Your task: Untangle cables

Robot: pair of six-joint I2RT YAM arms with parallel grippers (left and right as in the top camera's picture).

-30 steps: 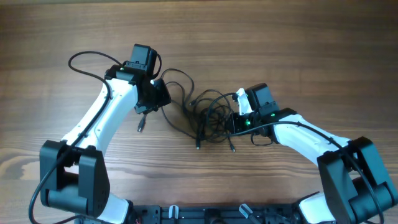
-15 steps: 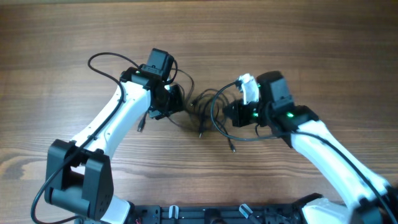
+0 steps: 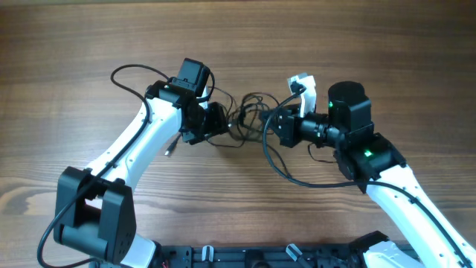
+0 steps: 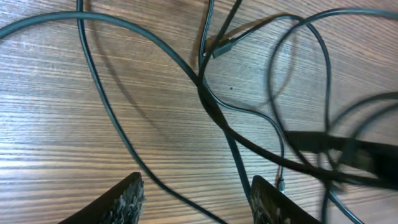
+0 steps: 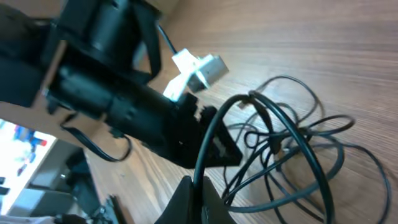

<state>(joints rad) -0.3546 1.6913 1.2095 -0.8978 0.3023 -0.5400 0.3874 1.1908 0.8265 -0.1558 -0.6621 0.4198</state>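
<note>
The cables are thin black cords bunched in a loose tangle on the wooden table between my two grippers. My left gripper sits at the tangle's left edge. In the left wrist view it is open above the table with one cord running between its fingers, not pinched. My right gripper is at the tangle's right edge and is shut on one cord, which arcs up from its fingertips. A long loop of cord trails below the right gripper. A small plug end lies left of the tangle.
The left arm's own thicker black cable loops out at the upper left. A white bracket sticks up from the right wrist. The robot base frame runs along the table's near edge.
My right gripper has risen with a cord in it, drawing the tangle upward and pulling out a long loop. My left gripper has moved right to the tangle.
</note>
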